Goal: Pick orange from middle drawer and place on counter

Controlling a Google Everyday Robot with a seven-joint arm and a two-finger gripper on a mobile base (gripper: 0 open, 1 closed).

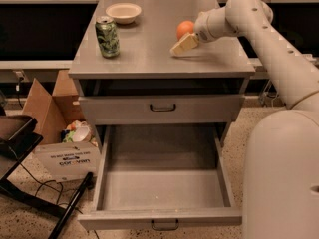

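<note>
The orange point(185, 28) sits on the counter point(149, 49), right of centre. My gripper point(182, 40) is at the orange's front right side, low over the counter. One cream finger point(183, 45) lies on the counter just in front of the orange; the other is hidden behind it. The jaws look spread around the orange rather than clamped on it. The middle drawer point(162, 218) is pulled fully out below, and its grey tray is bare.
A green soda can point(107, 36) stands at the counter's left, a cream bowl point(123, 12) at its back left. A closed drawer front point(162, 107) is above the open drawer. A cardboard box point(47, 108) and a black stand point(20, 148) are on the floor at left.
</note>
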